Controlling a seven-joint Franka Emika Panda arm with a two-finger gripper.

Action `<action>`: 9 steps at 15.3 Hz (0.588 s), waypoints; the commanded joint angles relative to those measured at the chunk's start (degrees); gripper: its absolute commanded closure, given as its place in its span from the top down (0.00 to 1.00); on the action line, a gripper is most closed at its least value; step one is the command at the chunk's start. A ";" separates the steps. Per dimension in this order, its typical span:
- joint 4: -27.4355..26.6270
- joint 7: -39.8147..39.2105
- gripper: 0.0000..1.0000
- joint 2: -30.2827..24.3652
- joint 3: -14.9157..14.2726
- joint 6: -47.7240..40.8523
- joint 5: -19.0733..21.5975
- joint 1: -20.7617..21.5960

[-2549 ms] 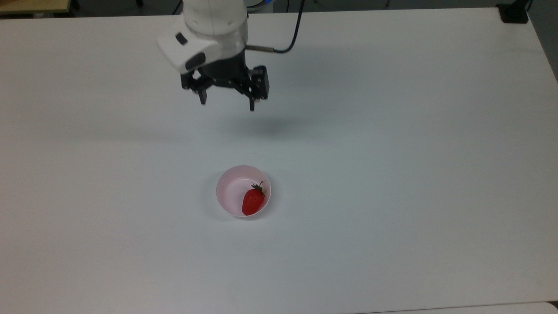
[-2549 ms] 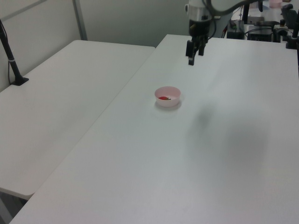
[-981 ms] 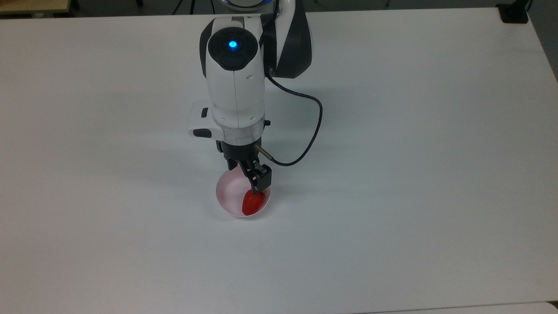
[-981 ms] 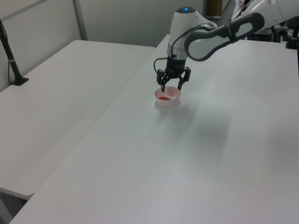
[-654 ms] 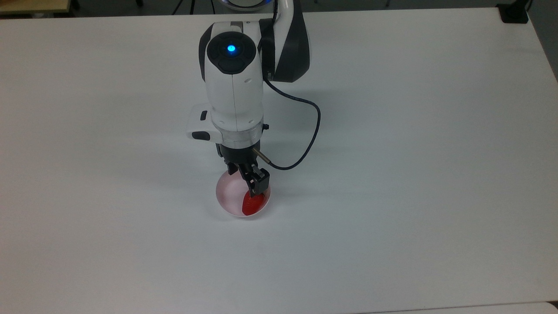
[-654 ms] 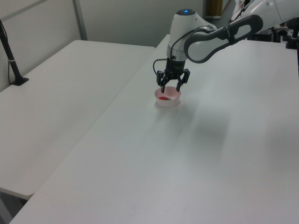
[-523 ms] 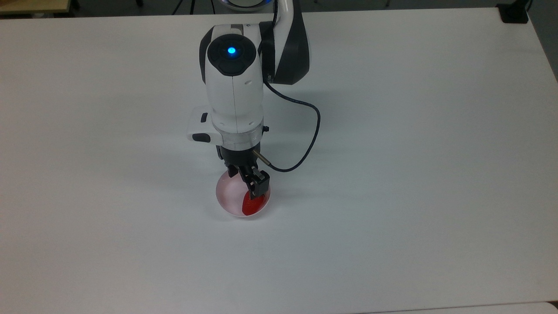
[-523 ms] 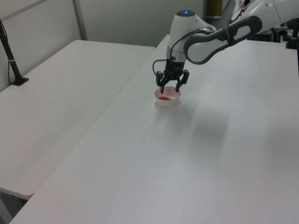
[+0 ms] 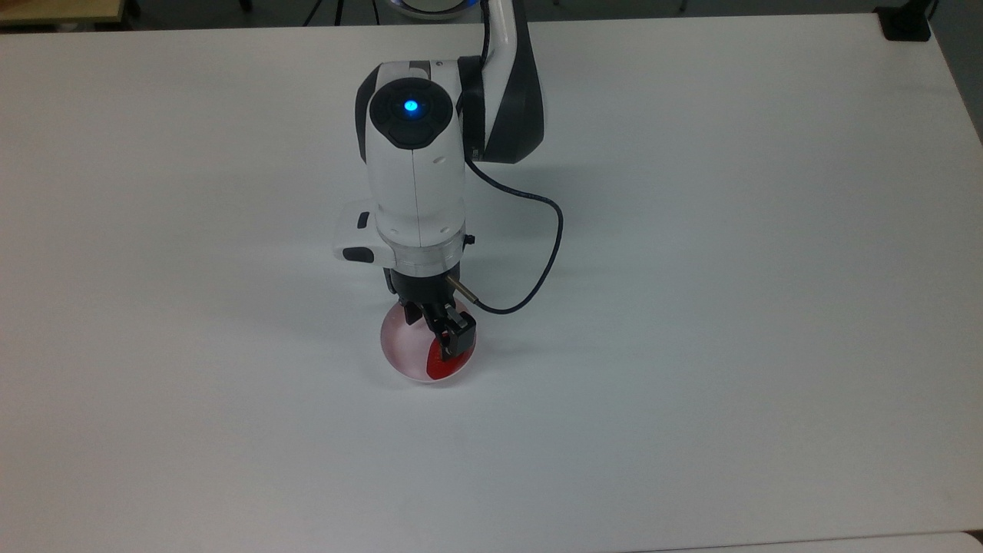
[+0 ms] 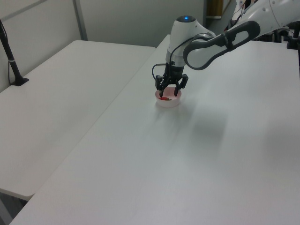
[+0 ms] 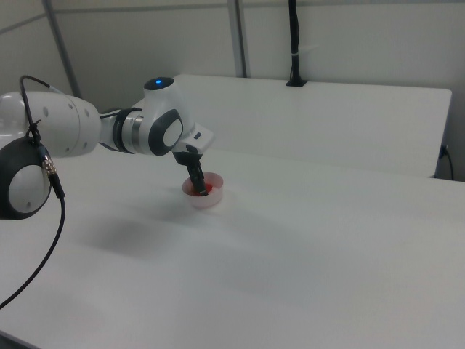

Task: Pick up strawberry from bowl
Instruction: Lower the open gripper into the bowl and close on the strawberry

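A small pale pink bowl (image 9: 395, 357) stands on the white table, with a red strawberry (image 9: 439, 370) lying in its half toward the top view's right. My gripper (image 9: 448, 343) points straight down and reaches into the bowl, covering the strawberry's stem end. In the left view the gripper (image 10: 168, 95) is open, its two fingers spread almost as wide as the bowl (image 10: 168, 104), and the strawberry (image 10: 163, 99) shows low between them. The right view shows the gripper (image 11: 197, 186) inside the bowl (image 11: 212, 203), right at the strawberry (image 11: 203, 193).
The white table (image 9: 729, 307) stretches wide on all sides of the bowl. A black cable (image 9: 541, 269) loops from the wrist toward the top view's right. A second white table (image 10: 61, 93) adjoins on the left view's left, with a black post (image 10: 11, 61) on it.
The arm came from the table's far side to above the bowl, then sank lower. The open fingers now reach down inside the bowl around the strawberry. Bowl and strawberry have not moved.
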 commanded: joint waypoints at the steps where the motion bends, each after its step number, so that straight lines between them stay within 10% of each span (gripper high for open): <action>1: 1.04 1.21 0.69 1.37 -0.38 0.93 0.78 0.68; 9: 0.86 1.13 0.57 1.81 -0.38 1.89 0.52 0.68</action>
